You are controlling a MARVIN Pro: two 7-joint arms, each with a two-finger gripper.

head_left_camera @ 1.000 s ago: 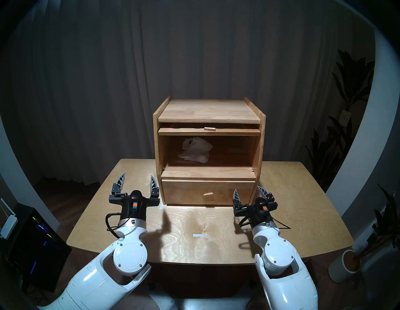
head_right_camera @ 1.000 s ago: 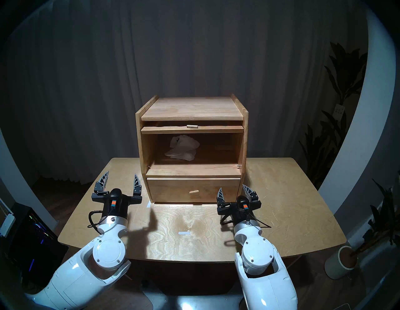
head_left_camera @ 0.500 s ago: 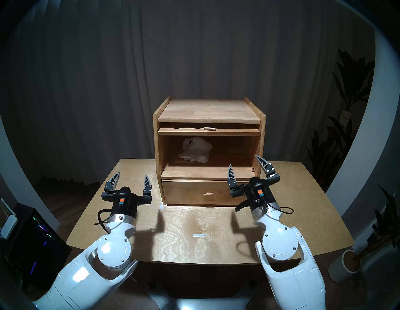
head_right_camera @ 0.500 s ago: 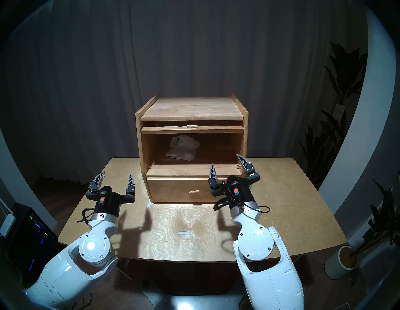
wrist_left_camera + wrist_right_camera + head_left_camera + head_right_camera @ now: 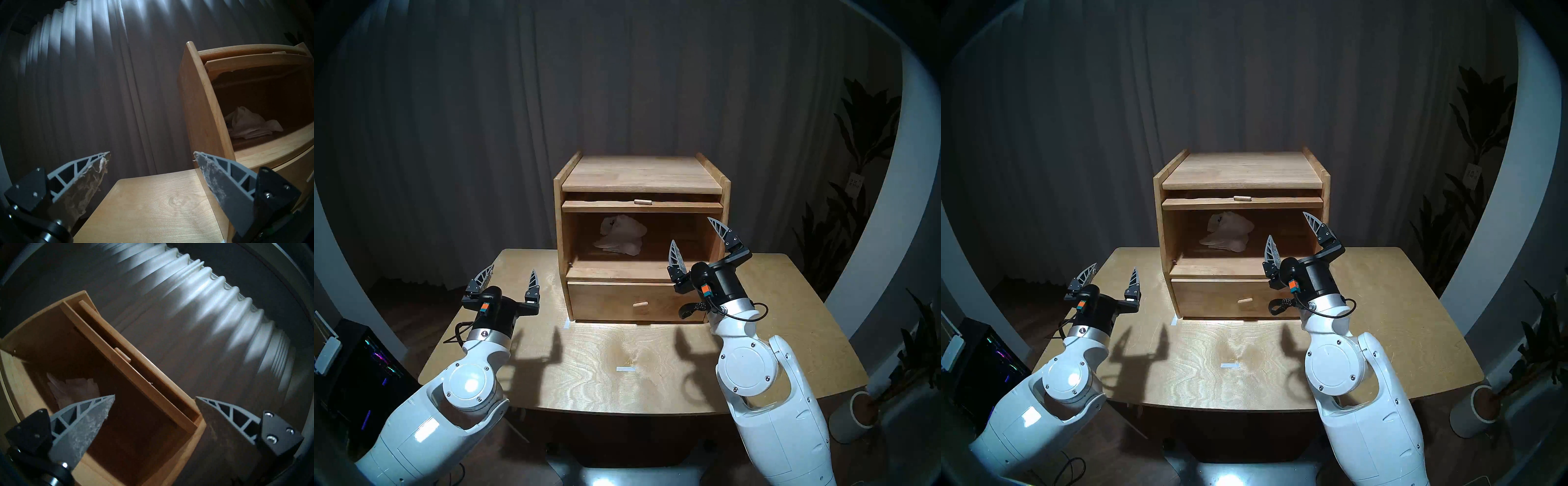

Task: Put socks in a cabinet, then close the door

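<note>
Since a second ago the right gripper (image 5: pixel 695 234) has risen from the drawer's level to the compartment mouth and rolled, while the left gripper (image 5: pixel 511 274) has drifted toward nine o'clock; both have their jaws spread wide, holding nothing. The cabinet (image 5: pixel 641 173) stands on the wooden table (image 5: pixel 789 322) at twelve o'clock from the robot. Its upper compartment holds the socks (image 5: pixel 621 239), a crumpled white heap lying toward the rear, at ten o'clock within the opening. The door (image 5: pixel 641 206) is slid back flat under the top board, only its front edge and peg handle (image 5: pixel 642 202) showing. The drawer (image 5: pixel 619 302) below is pushed in.
</note>
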